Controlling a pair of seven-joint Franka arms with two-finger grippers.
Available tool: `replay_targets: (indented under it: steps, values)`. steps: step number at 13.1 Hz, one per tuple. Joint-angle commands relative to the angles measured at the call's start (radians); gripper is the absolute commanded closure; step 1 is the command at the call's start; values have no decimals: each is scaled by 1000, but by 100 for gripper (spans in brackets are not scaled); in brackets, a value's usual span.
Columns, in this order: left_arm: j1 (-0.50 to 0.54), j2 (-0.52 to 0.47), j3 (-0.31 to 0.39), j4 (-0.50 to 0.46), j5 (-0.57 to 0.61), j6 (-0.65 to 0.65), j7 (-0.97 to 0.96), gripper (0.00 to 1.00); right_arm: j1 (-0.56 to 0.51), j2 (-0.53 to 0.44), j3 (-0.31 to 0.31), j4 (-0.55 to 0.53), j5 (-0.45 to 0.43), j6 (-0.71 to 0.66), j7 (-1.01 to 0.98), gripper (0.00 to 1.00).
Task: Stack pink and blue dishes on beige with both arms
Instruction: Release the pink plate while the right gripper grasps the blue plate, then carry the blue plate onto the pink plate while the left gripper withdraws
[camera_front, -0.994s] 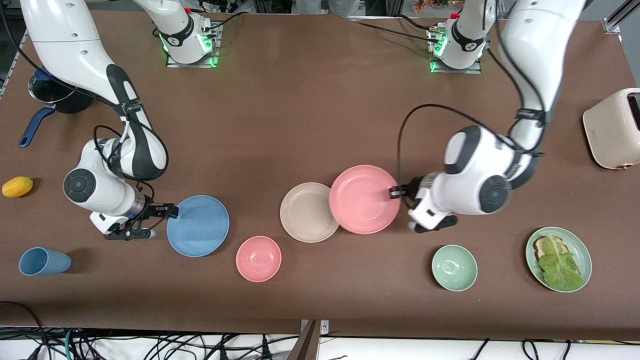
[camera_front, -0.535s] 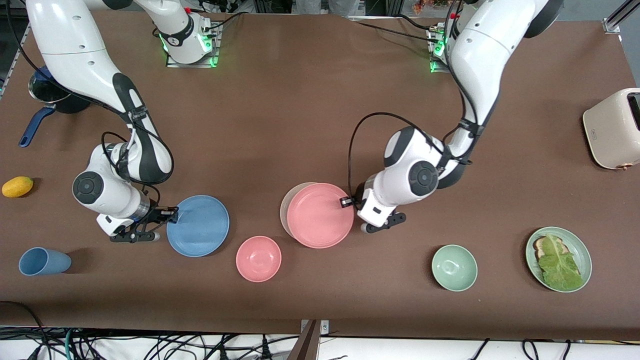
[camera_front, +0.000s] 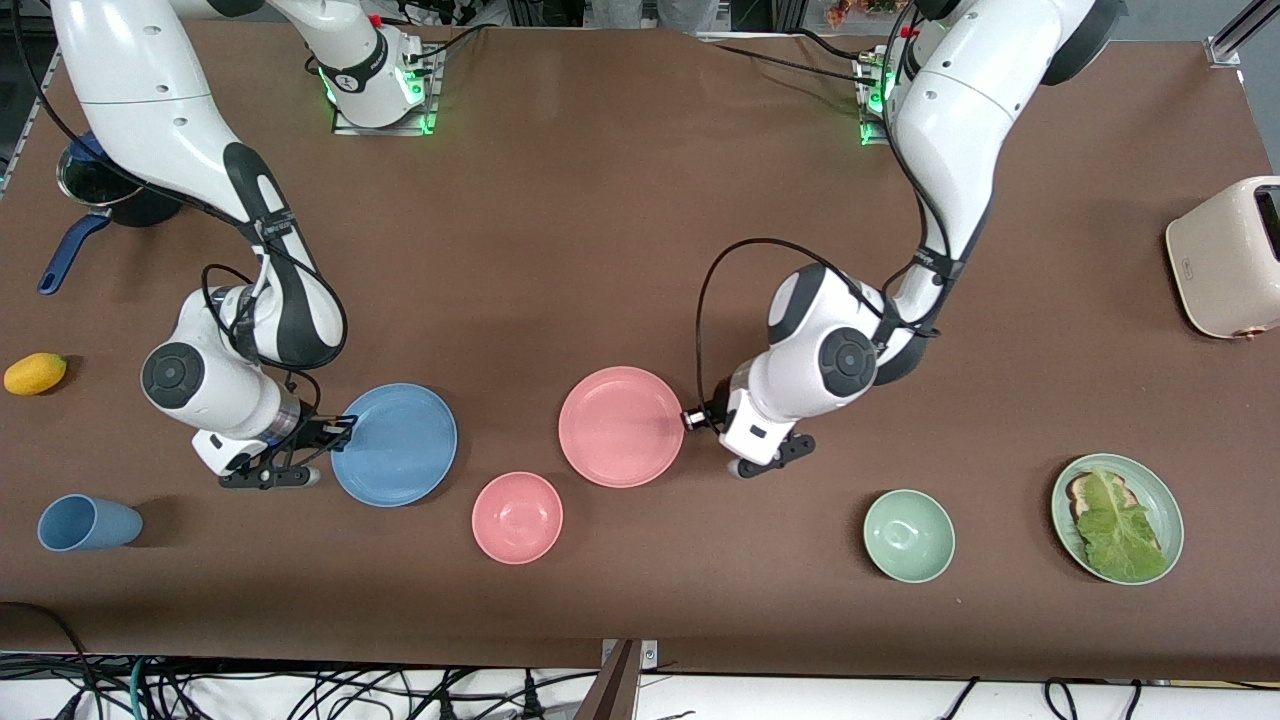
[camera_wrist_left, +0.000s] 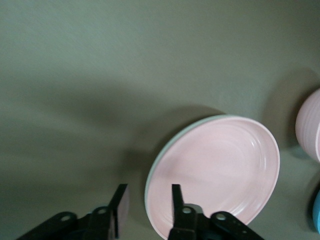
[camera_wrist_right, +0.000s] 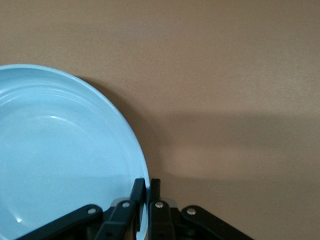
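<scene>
- Right gripper (camera_front: 335, 428): jaws closed on the rim of the blue plate (camera_front: 394, 445), at the edge toward the right arm's end of the table. The right wrist view shows both fingers (camera_wrist_right: 136, 195) pinching the thin rim. Step in hand, as judged: pickup of the second dish.
- Blue plate: flat, round, matte, low rim; it lies well apart from the stack and beside the smaller, deeper pink bowl (camera_front: 517, 517).
- Pink plate (camera_front: 621, 427): same form, matte; it sits on the beige plate (camera_wrist_left: 165, 150), of which only a pale sliver of edge shows beneath in the left wrist view.
- Left gripper (camera_front: 694, 418): jaws parted, holding nothing, astride the pink plate's rim. First placement appears complete.
- Next move, as judged: the left arm must clear the stack; the right arm must lift the blue plate level and centre it over the pink plate.
</scene>
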Motion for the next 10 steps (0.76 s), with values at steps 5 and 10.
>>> replay_targets:
  steps: [5,10]
  values:
    - [191,-96,4,-6,119,-318,80,0,34,-2,16,365,5,-460,-21,100]
    - [382,-125,6,-7,130,-477,363,0,161,-16,16,426,10,-509,147,100]
